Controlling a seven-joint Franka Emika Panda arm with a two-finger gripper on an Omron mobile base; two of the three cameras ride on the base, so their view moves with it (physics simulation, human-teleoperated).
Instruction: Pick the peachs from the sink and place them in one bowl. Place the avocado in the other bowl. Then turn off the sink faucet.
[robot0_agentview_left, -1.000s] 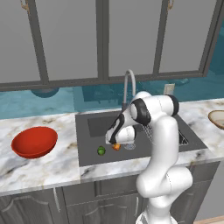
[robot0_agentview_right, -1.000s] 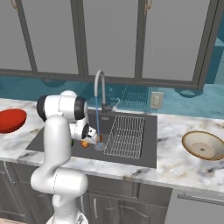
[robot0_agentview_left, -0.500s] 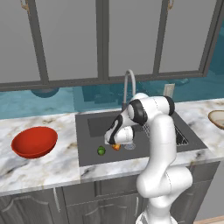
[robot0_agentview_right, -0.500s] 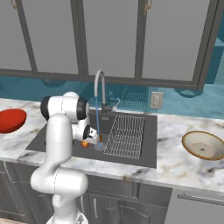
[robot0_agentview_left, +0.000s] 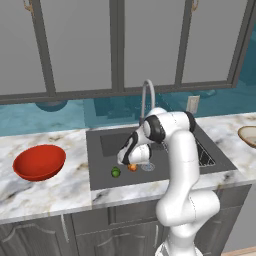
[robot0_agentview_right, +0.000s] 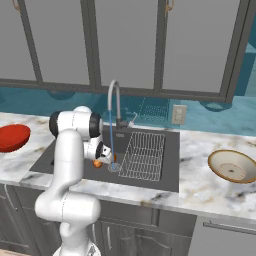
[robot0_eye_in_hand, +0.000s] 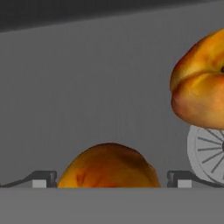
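Grey basin, left base view: you have the gripper (robot0_agentview_left: 129, 161) low inside the sink (robot0_agentview_left: 102, 177); 1 peach (robot0_agentview_left: 132, 168) sits just under it, and the avocado (robot0_agentview_left: 116, 172) lies close by at its 9 o'clock. The red bowl (robot0_agentview_left: 39, 162) waits on the counter (robot0_agentview_left: 45, 192), well apart at 9 o'clock of the basin.
Faucet, right base view: the sink faucet (robot0_agentview_right: 114, 102) shows a thin blue stream falling to the drain (robot0_agentview_right: 114, 167), so you should read the tap as on. The tan bowl (robot0_agentview_right: 232, 166) sits far off at 3 o'clock of the wire rack (robot0_agentview_right: 142, 155); the peach (robot0_agentview_right: 98, 162) shows at the hand.
Fingers, hand view: the 2 fingertips (robot0_eye_in_hand: 40, 178) stand apart on either side of the near peach (robot0_eye_in_hand: 108, 166), spread wide and not pressing it. The second peach (robot0_eye_in_hand: 200, 85) lies at 2 o'clock, above the drain (robot0_eye_in_hand: 206, 153).
Step in hand: you seem to be on the first peach, at the point of grasping.
Next move: I judge you need to close on the near peach squarely, then lift clear of the basin wall and carry it to the tan bowl.
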